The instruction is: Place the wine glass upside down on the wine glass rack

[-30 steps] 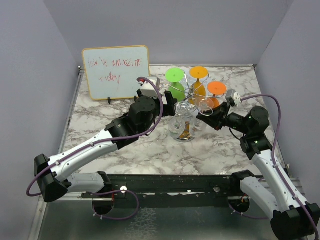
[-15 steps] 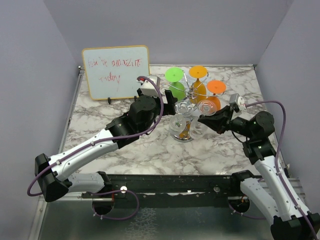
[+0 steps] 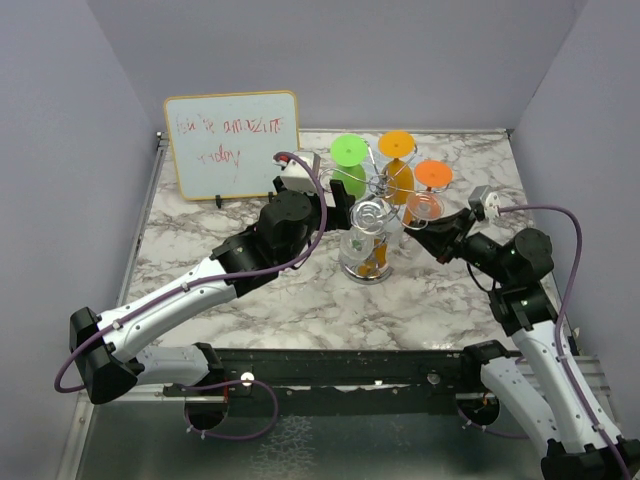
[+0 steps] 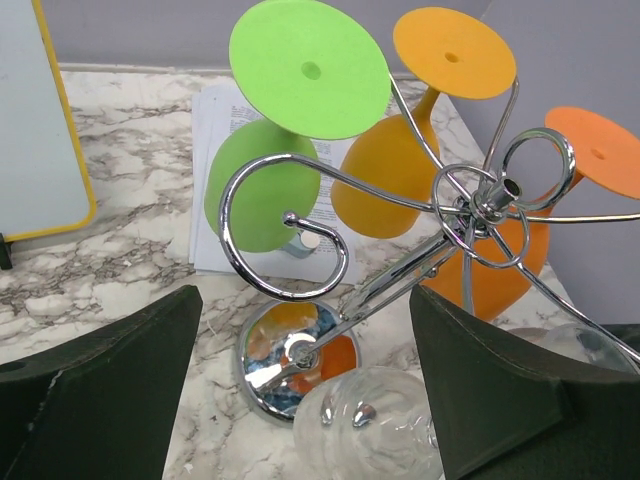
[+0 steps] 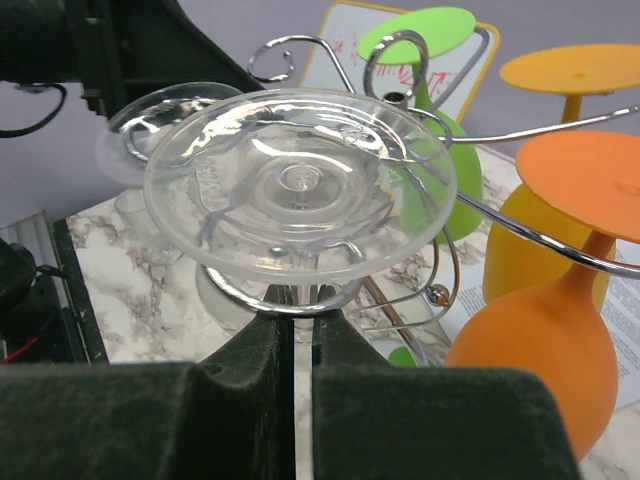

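Note:
The chrome wine glass rack (image 3: 378, 186) stands mid-table, its mirrored base (image 4: 285, 352) and curled arms (image 4: 480, 195) in the left wrist view. My right gripper (image 3: 425, 236) is shut on the stem of a clear wine glass (image 5: 300, 180) held upside down. The glass's foot sits just over a chrome curl (image 5: 290, 300) at the rack's right side, and it also shows in the top view (image 3: 423, 208). My left gripper (image 3: 340, 196) is open and empty at the rack's left, with wide jaws either side of the base (image 4: 305, 300).
A second clear glass (image 3: 368, 222) hangs inverted at the rack's front. Green (image 3: 349, 150), yellow-orange (image 3: 398, 143) and orange (image 3: 433, 175) glasses hang at the back and right. A whiteboard (image 3: 232, 143) stands at the back left. Paper (image 4: 215, 130) lies behind the rack.
My right arm has moved slightly up and to the right, keeping the clear glass at the rack's right side. The left arm has not moved.

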Robot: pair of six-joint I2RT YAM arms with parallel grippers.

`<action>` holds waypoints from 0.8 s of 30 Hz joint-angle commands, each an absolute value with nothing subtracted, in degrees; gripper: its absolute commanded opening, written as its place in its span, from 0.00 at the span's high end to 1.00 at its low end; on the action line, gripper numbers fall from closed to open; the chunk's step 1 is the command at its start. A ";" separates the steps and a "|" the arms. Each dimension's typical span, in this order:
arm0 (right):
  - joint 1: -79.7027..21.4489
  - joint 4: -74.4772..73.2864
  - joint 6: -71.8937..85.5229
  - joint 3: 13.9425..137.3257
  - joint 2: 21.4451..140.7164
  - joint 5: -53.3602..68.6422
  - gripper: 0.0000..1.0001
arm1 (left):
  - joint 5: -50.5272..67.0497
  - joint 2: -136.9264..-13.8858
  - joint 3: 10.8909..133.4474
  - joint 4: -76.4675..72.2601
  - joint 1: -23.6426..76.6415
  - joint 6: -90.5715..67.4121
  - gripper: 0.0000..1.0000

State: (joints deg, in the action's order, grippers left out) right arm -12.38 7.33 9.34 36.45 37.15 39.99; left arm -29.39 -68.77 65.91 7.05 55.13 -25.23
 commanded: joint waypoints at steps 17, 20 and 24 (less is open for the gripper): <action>-12.70 4.58 11.72 36.88 38.10 38.37 0.56 | -28.60 -63.64 67.31 9.85 54.49 -26.00 0.03; -12.60 1.87 11.75 37.26 36.54 37.64 0.51 | -28.61 -62.28 67.47 11.40 54.42 -25.38 0.01; -12.63 -3.96 12.12 38.32 34.46 36.23 0.44 | -28.93 -59.93 67.76 13.90 54.40 -24.47 0.01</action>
State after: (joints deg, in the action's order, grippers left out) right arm -12.43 3.16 11.20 36.47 36.27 38.59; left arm -29.32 -62.83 65.93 10.31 54.74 -25.67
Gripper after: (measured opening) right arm 0.527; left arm 0.987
